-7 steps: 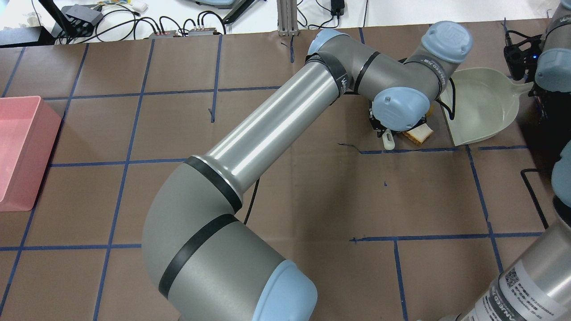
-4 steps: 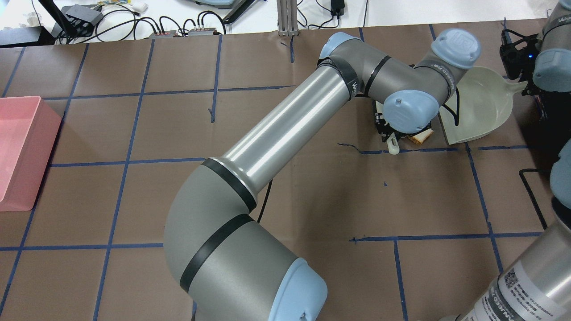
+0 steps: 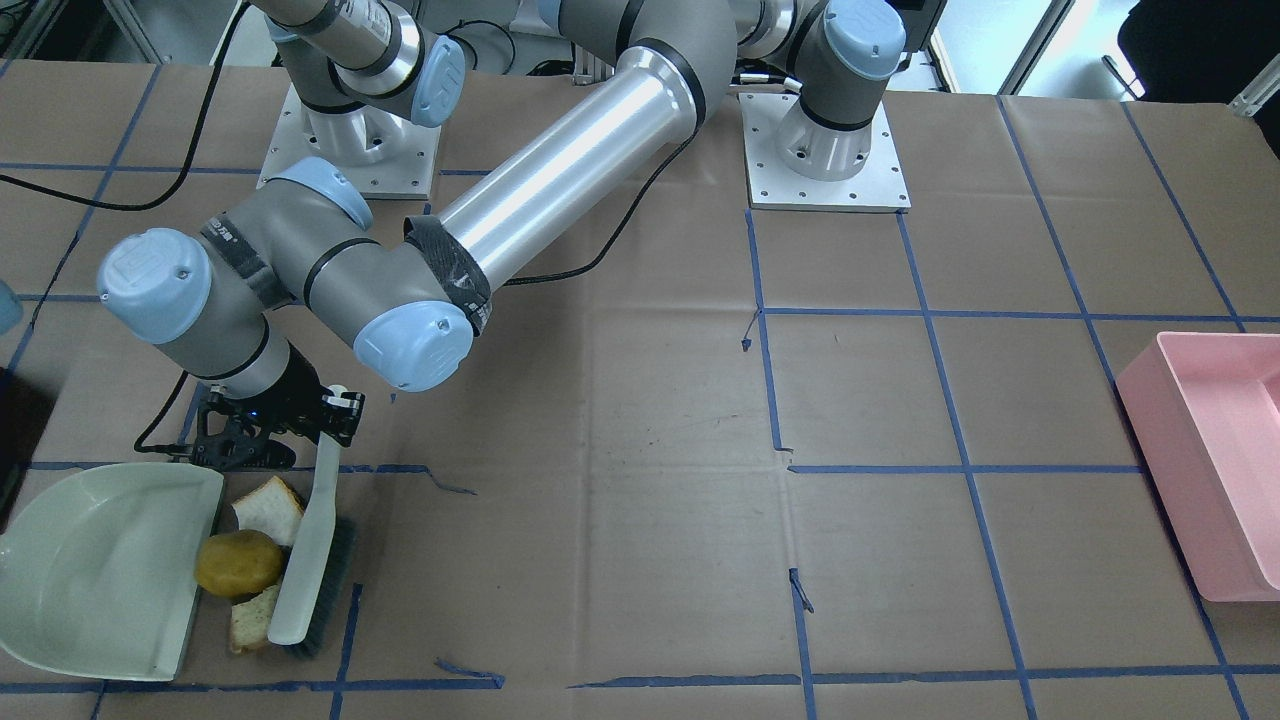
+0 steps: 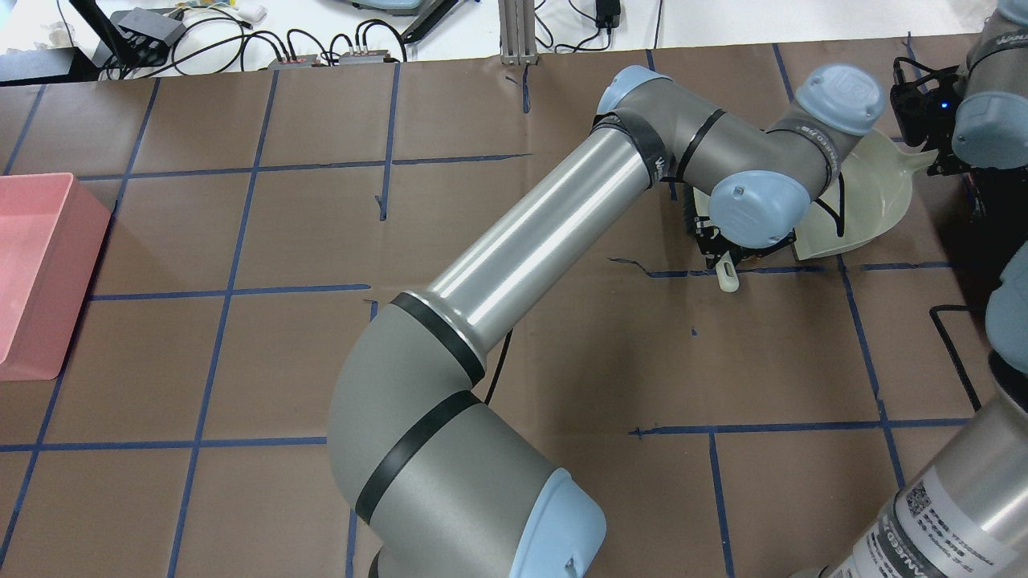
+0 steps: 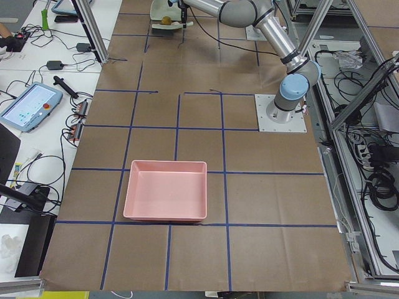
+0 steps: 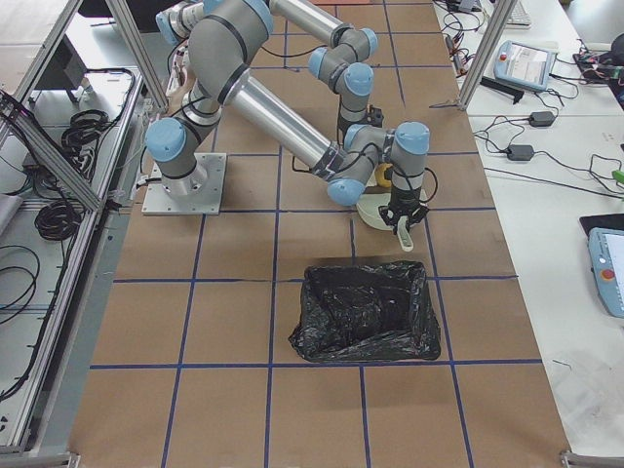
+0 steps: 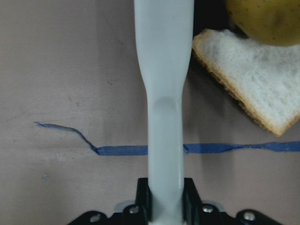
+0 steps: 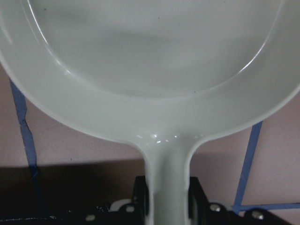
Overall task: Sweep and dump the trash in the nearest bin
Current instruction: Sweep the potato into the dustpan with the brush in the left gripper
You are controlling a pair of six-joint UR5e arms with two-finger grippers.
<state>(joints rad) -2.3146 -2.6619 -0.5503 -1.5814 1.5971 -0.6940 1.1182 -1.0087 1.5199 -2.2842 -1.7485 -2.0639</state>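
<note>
My left gripper (image 3: 332, 408) is shut on the handle of a pale brush (image 3: 308, 560), whose bristles rest on the table. Between the brush and the dustpan's mouth lie a bread piece (image 3: 268, 510), a yellow-brown lump (image 3: 238, 563) and a second bread piece (image 3: 250, 620). My right gripper (image 8: 168, 194) is shut on the handle of the pale green dustpan (image 3: 95, 570), which lies flat and holds nothing. The left wrist view shows the brush handle (image 7: 164, 93), one bread piece (image 7: 253, 84) and the lump (image 7: 267, 18). In the overhead view the left wrist hides the trash.
A black-bagged bin (image 6: 366, 312) stands on the table near the dustpan (image 6: 375, 210). A pink bin (image 3: 1215, 470) sits at the far end of the table on the robot's left. Blue tape lines cross the brown table cover.
My left arm has moved toward the dustpan with the brush. The bread piece seen beside the wrist before is now hidden under it. The dustpan has shifted slightly.
</note>
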